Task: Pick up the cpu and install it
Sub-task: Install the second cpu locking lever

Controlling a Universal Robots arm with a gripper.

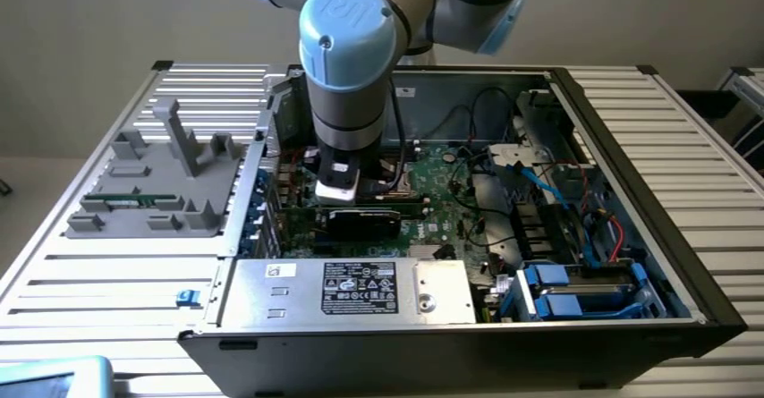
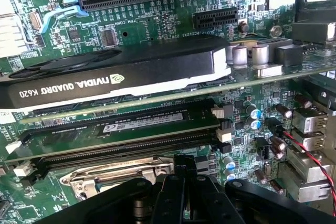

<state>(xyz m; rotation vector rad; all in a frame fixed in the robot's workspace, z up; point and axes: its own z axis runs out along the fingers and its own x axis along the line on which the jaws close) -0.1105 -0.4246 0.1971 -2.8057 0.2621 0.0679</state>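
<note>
— Progress on the cpu, going left to right?

— Well off to the exterior view's left of the jaws, a grey holder [image 1: 149, 188] sits on the slatted worktop [image 1: 668, 174] with a green memory stick [image 1: 120, 199] lying in it. I see no chip there.

— And the jaws?

— Pressed together, low inside the open computer case [image 1: 704, 300], right over the CPU socket [image 2: 113, 178]. Its metal frame shows just ahead of them. Beyond that come a seated memory module [image 2: 142, 124] and then the NVIDIA Quadro graphics card [image 2: 115, 69].

— So where is the cpu?

— I cannot pick it out. If it is at the socket, the jaws hide it, and I cannot tell whether they pinch it.

— Done, then?

— My guess is that the work is at the install stage, with seating unconfirmed. To the exterior view's right of the jaws are cables and blue drive bays [image 1: 573, 295], untouched.
</note>
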